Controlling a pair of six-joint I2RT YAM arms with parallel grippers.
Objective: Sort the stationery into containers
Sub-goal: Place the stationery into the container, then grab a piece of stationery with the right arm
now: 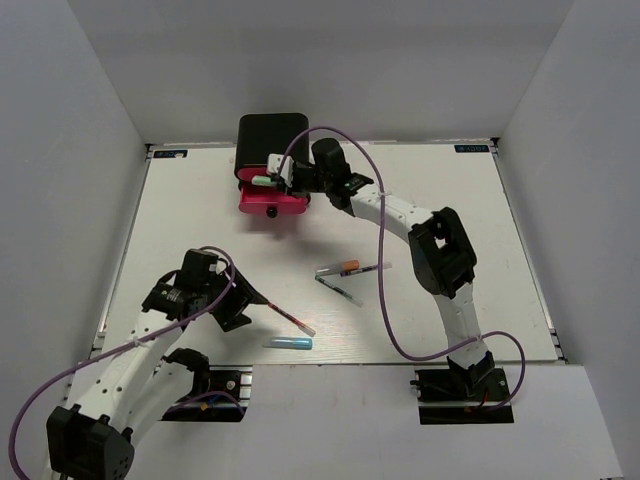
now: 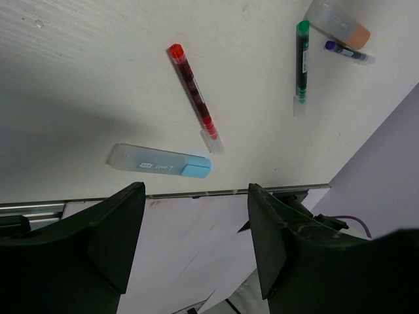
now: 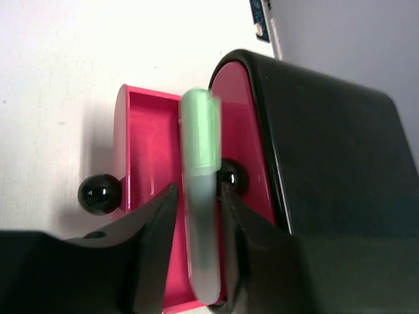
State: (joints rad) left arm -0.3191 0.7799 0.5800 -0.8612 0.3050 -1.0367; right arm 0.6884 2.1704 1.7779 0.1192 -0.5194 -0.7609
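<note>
As I look down from the overhead view, the black cabinet (image 1: 270, 135) stands at 12 o'clock on the counter (image 1: 200, 230). One pink-red drawer (image 1: 285, 204) is pulled out of it toward 6 o'clock, with its black knob (image 1: 271, 212) at the front.

My right gripper (image 1: 288, 182) hangs over that open drawer with the green marker (image 1: 262, 180) between its fingers. On the right wrist view the marker is blurred and lies lengthwise over the drawer opening, its green end toward the drawer's far side wall. The fingers are opening to let it go, but I cannot tell whether it touches the drawer. The part of the drawer floor I can see is plain pink; the marker and fingers hide the rest.

Just behind the marker a second drawer (image 3: 239, 131) sits shut in the cabinet, and its own knob peeps out beside the marker.

At about 5 o'clock from the cabinet, mid-counter, the orange-tipped marker (image 1: 340, 268), the dark pen (image 1: 375, 267) and the green pen (image 1: 342, 290) lie close together. Nearer the counter's 6 o'clock edge lie the red pen (image 1: 292, 318) and the light blue marker (image 1: 288, 343). They are at 3 to 4 o'clock from my left gripper (image 1: 243, 310), which is released, its fingers wide apart with nothing between them.
</note>
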